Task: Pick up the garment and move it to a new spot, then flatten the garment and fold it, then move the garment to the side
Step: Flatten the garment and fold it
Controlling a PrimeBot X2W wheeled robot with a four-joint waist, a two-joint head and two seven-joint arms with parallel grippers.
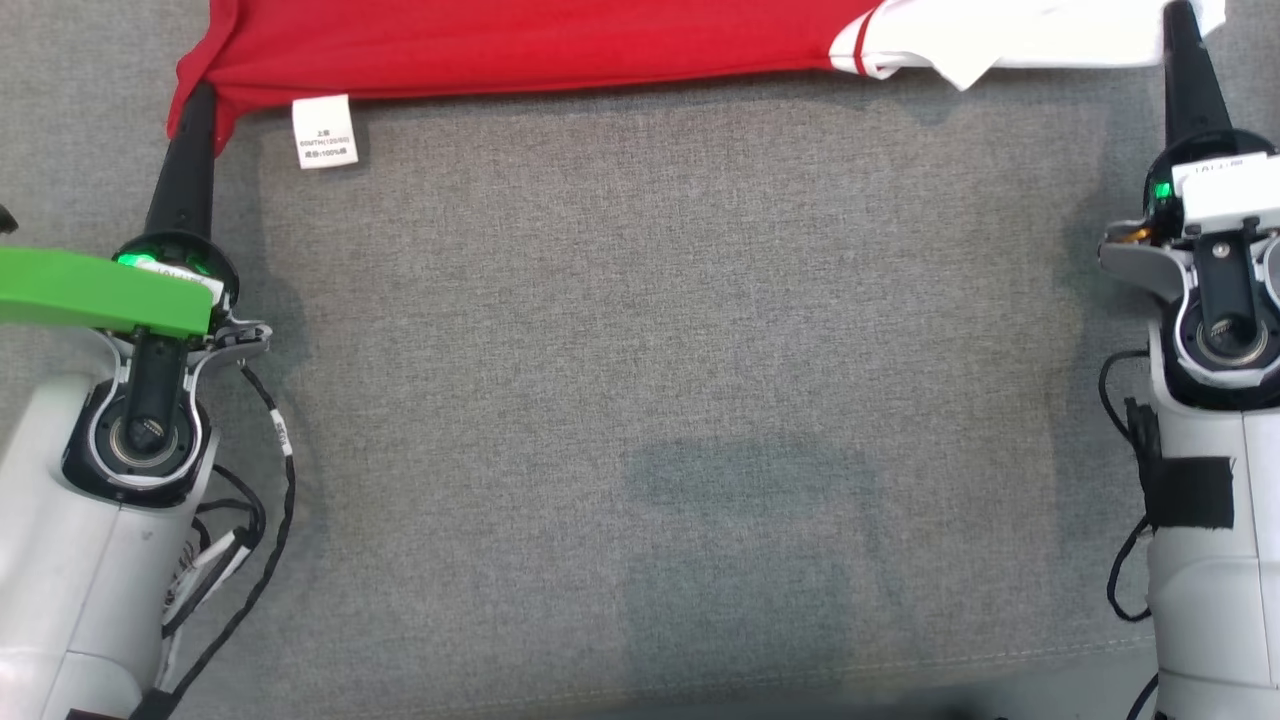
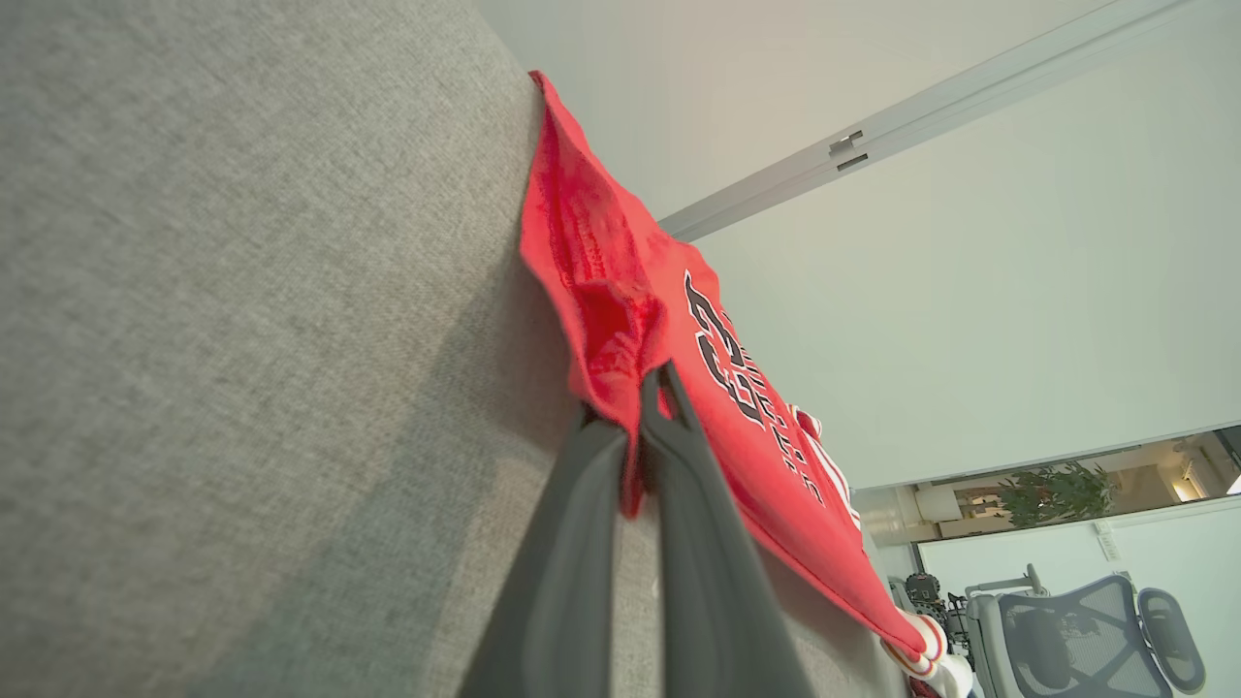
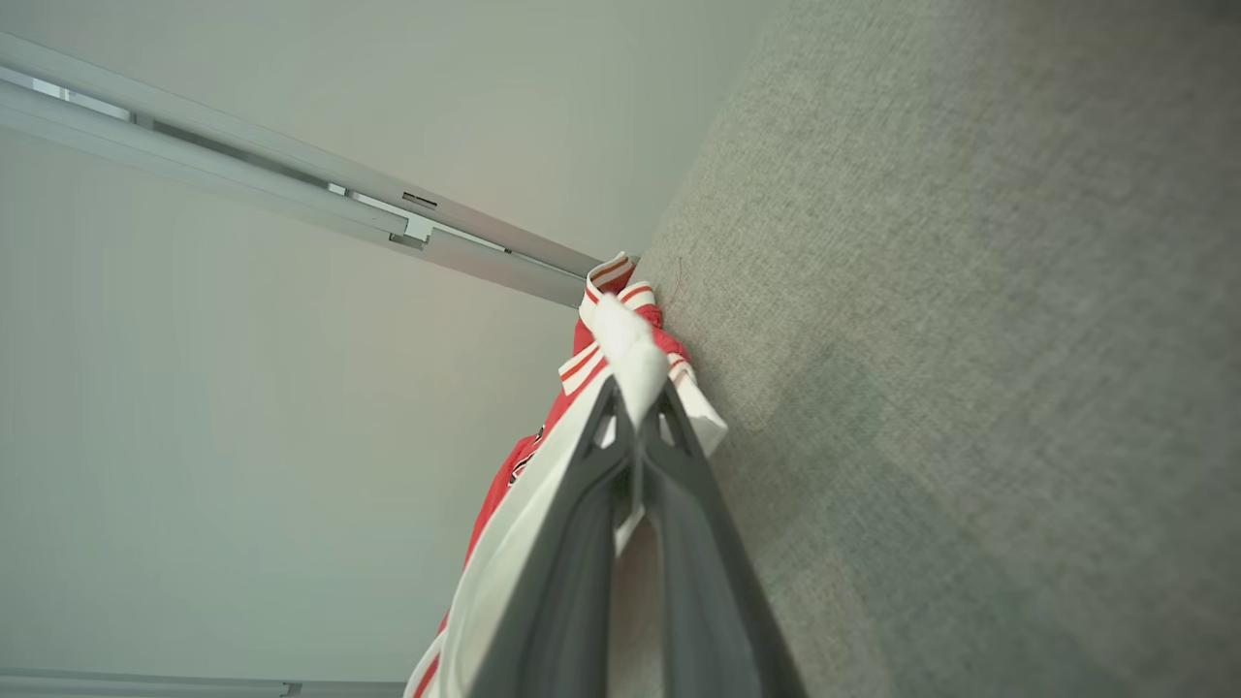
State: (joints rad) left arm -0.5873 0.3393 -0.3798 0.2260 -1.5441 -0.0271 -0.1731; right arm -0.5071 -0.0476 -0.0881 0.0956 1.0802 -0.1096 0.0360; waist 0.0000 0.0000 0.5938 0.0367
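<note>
- Jersey (image 1: 520, 45), red with a white, red-striped sleeve at its right end, is stretched in a long band across the far side of the grey fabric-covered counter (image 1: 640, 400).
- At the red end, the left hand (image 1: 200, 100) is pinched tight on a corner of the jersey, and cloth bunches between its dark fingers (image 2: 572, 543).
- At the white end, the right hand (image 1: 1180, 25) is clamped on the sleeve fabric.
- Beside the left hand, a white care label (image 1: 324, 131) hangs from the near hem.
- Black lettering (image 2: 737, 378) shows on the red front in the left wrist view.
</note>
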